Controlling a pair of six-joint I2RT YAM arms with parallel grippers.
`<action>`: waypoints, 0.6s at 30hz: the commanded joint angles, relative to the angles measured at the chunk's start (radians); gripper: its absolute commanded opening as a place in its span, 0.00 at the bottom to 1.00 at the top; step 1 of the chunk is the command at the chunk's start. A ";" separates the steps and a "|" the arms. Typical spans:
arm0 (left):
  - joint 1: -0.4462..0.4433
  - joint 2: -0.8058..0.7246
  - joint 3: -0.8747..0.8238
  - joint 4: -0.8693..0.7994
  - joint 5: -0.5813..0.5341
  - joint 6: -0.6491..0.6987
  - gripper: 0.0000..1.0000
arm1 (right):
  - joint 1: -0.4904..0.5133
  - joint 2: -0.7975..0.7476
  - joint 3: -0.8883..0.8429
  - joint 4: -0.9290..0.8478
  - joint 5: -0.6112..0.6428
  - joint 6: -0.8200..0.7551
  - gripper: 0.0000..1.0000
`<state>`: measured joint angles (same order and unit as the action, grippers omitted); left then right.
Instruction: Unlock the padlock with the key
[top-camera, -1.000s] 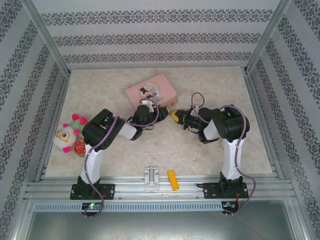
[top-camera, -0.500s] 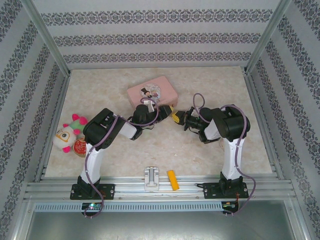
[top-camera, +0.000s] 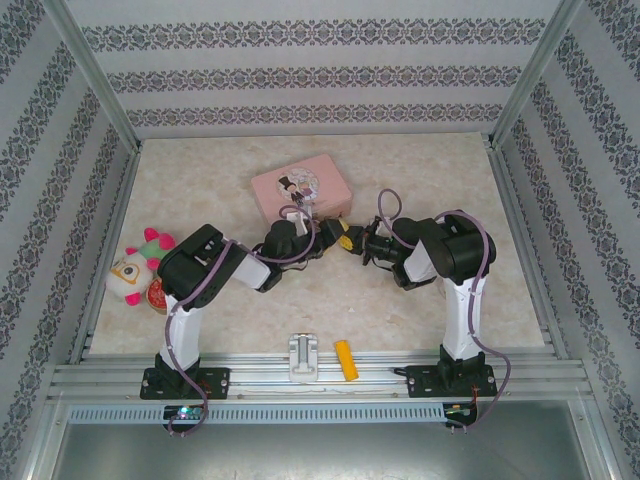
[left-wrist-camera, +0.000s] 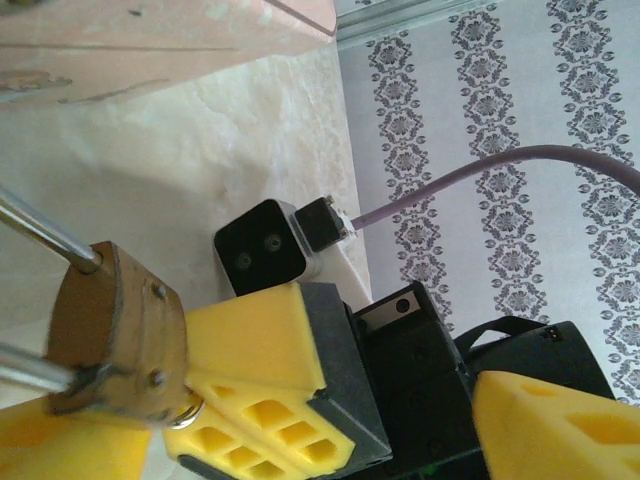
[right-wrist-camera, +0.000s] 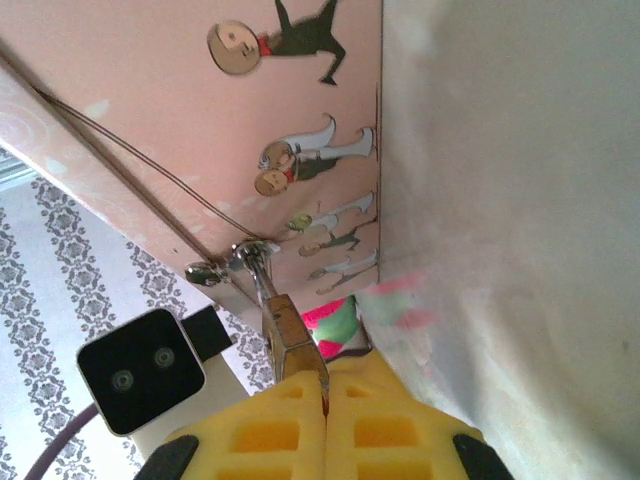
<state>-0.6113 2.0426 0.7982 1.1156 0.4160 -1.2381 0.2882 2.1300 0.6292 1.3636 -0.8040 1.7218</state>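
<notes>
The brass padlock (right-wrist-camera: 295, 340) is held in the air in front of the pink tin, its silvery shackle (right-wrist-camera: 255, 270) pointing away from my right gripper (right-wrist-camera: 325, 385). That gripper is shut on the key in the padlock's bottom end. In the left wrist view the padlock (left-wrist-camera: 115, 335) lies close to the camera, with the right gripper's closed yellow pads (left-wrist-camera: 250, 350) against its lower corner. A small silvery ring (left-wrist-camera: 185, 412) sits at the seam there. I can hardly make out the key. My left gripper (left-wrist-camera: 300, 430) is open, its fingers wide apart on either side of the padlock. From above, both grippers (top-camera: 322, 236) (top-camera: 347, 238) meet mid-table.
The pink tin (top-camera: 303, 186) lies just behind the grippers. A plush toy (top-camera: 135, 270) sits at the left edge. A white bracket (top-camera: 302, 357) and a yellow-orange block (top-camera: 345, 360) lie by the front rail. Patterned walls enclose the table.
My left gripper has opened wide beside the right gripper and the padlock. The right gripper has shifted slightly, still shut.
</notes>
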 joint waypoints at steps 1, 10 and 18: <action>-0.030 0.083 -0.082 -0.215 -0.042 -0.197 0.77 | 0.029 0.002 -0.014 0.022 -0.017 -0.017 0.00; -0.034 0.018 -0.126 -0.307 -0.216 -0.176 0.73 | 0.037 -0.010 -0.025 0.022 -0.003 -0.021 0.00; -0.038 0.005 -0.113 -0.294 -0.283 -0.159 0.59 | 0.055 0.010 -0.013 0.022 0.005 -0.021 0.00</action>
<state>-0.6491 2.0136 0.7204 1.0534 0.2066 -1.4063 0.3206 2.1296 0.6170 1.3750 -0.7940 1.7172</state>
